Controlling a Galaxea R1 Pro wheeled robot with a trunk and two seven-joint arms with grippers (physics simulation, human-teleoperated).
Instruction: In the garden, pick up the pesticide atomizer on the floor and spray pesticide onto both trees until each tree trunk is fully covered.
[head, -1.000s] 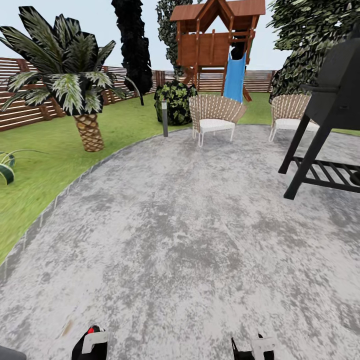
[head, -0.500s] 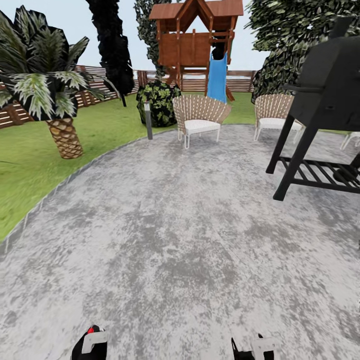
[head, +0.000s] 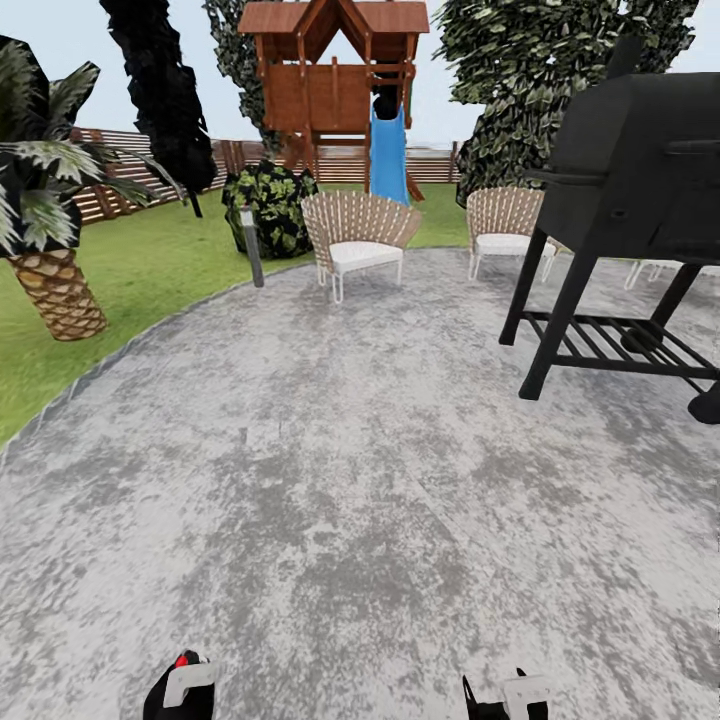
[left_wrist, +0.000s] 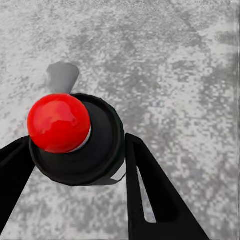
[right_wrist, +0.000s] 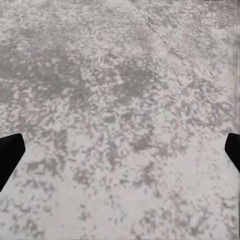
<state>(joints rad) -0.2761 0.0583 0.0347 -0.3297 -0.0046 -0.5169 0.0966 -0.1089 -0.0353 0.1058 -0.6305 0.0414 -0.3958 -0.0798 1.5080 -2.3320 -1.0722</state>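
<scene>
The paving (head: 350, 470) spreads ahead, with lawn (head: 150, 260) along its left edge. A palm (head: 50, 260) stands on the lawn at far left. A bollard (head: 251, 245) and bush (head: 268, 205) sit at the paving's far edge, a chair (head: 355, 240) right of them, a second chair (head: 505, 225) further right. The grill (head: 630, 210) stands on the paving at right. Behind the chairs rises a playhouse (head: 335, 80), the fence (head: 130, 180) beyond.

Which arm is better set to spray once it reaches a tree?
Left, most likely: the left gripper already has its fingers around the red-topped atomizer. The right gripper is open over bare paving.
</scene>
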